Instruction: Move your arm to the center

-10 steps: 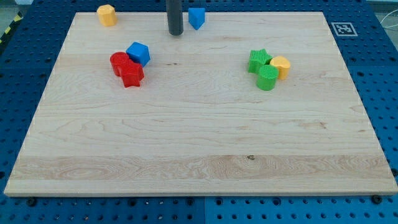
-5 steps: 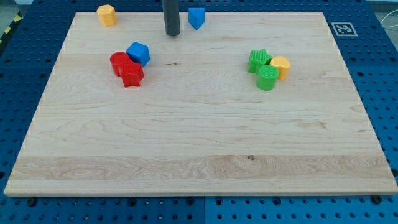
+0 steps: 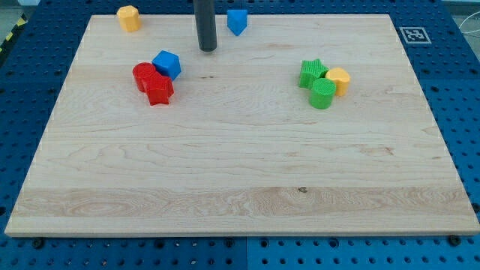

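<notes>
My tip rests on the wooden board near the view's top, left of centre. It stands apart from all blocks. A blue block lies up and to its right. A blue cube-like block lies down and to its left, touching a red cylinder and a red star-shaped block.
A yellow block sits at the board's top left edge. On the right, a green star, a green cylinder and a yellow block cluster together. A marker tag sits at the top right corner.
My tip has moved slightly left and then down the view, away from the top edge. No block has moved.
</notes>
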### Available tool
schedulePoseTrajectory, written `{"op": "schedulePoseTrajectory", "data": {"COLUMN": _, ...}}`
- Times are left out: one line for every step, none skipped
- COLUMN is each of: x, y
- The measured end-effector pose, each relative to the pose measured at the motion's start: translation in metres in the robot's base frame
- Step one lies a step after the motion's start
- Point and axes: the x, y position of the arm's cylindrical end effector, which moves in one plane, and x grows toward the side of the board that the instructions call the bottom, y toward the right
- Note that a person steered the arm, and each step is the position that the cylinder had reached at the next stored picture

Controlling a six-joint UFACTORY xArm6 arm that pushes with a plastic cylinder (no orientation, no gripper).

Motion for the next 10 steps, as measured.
{"op": "schedulePoseTrajectory", "data": {"x": 0.0, "y": 0.0}}
{"op": "schedulePoseTrajectory", "data": {"x": 0.0, "y": 0.0}}
{"op": "schedulePoseTrajectory", "data": {"x": 0.002, "y": 0.001}}
{"op": "schedulePoseTrajectory", "data": {"x": 0.026, "y": 0.001}}
{"op": "schedulePoseTrajectory", "data": {"x": 0.073, "y": 0.001}}
{"op": "schedulePoseTrajectory", "data": {"x": 0.117, "y": 0.001}}
{"op": "schedulePoseTrajectory", "data": {"x": 0.154, "y": 0.002}}
{"op": "schedulePoseTrajectory", "data": {"x": 0.178, "y": 0.028}}
{"op": "schedulePoseTrajectory", "data": {"x": 0.181, "y": 0.101}}
{"op": "schedulePoseTrajectory", "data": {"x": 0.181, "y": 0.172}}
